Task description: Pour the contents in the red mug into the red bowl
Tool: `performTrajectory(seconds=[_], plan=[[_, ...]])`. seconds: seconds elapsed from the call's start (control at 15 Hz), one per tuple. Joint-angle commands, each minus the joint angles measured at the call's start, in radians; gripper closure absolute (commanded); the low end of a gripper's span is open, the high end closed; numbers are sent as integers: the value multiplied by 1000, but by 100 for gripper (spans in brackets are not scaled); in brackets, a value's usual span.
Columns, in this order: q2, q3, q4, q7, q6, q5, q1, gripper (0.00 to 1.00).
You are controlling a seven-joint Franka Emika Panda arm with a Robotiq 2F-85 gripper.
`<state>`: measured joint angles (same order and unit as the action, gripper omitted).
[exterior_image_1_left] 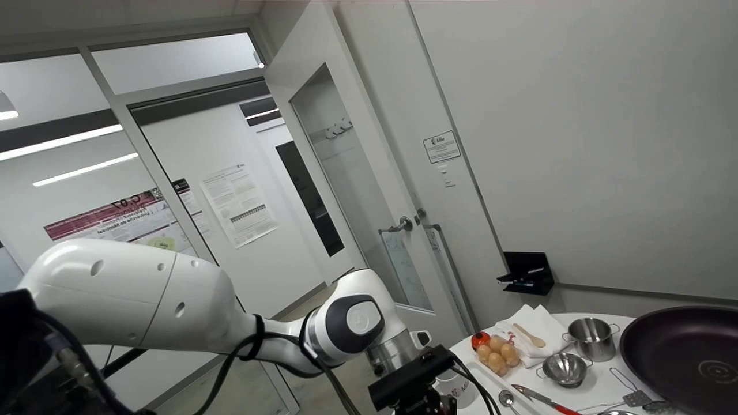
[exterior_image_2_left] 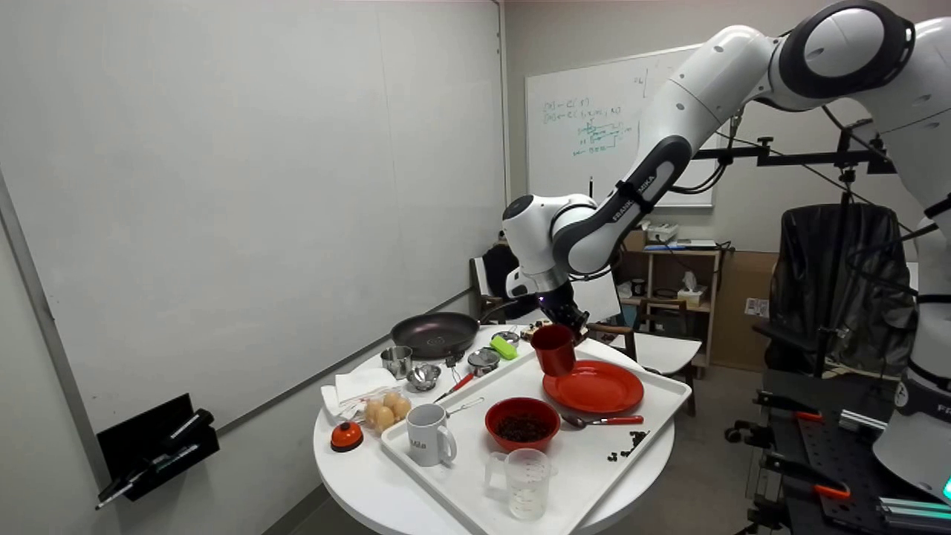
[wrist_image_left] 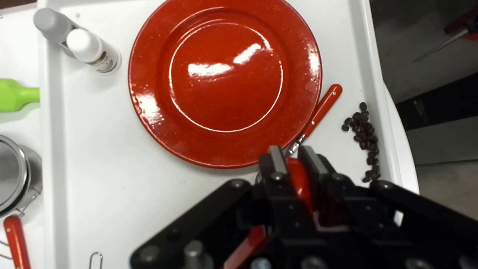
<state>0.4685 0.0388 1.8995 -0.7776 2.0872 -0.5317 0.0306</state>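
Note:
The red mug (exterior_image_2_left: 556, 352) hangs over the tray beside the red plate, its mouth facing up and somewhat toward the camera in an exterior view; what is inside cannot be seen. My gripper (wrist_image_left: 293, 157) is shut on its handle, a red strip pinched between the two fingers in the wrist view. Below and nearer that exterior camera, the red bowl (exterior_image_2_left: 520, 407) stands on the tray with dark beans inside. Mug and bowl are apart. At the bottom edge of an exterior view the wrist shows partly, and the fingertips are hidden.
On the white tray (exterior_image_2_left: 464, 490) are the red plate (wrist_image_left: 226, 93), a red-handled spoon (wrist_image_left: 326, 104), spilled beans (wrist_image_left: 364, 130), a grey-white cup (exterior_image_2_left: 427, 435) and a clear measuring jug (exterior_image_2_left: 527, 483). Eggs (exterior_image_2_left: 386, 412), small steel pots and a frying pan (exterior_image_2_left: 435, 334) stand beside it.

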Motion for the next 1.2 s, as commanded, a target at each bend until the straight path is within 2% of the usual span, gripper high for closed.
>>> performTrajectory(seconds=[0.0, 1.13], plan=[[64, -8, -96, 45, -97, -18, 36, 96], [149, 18, -246, 192, -502, -182, 153, 96]])
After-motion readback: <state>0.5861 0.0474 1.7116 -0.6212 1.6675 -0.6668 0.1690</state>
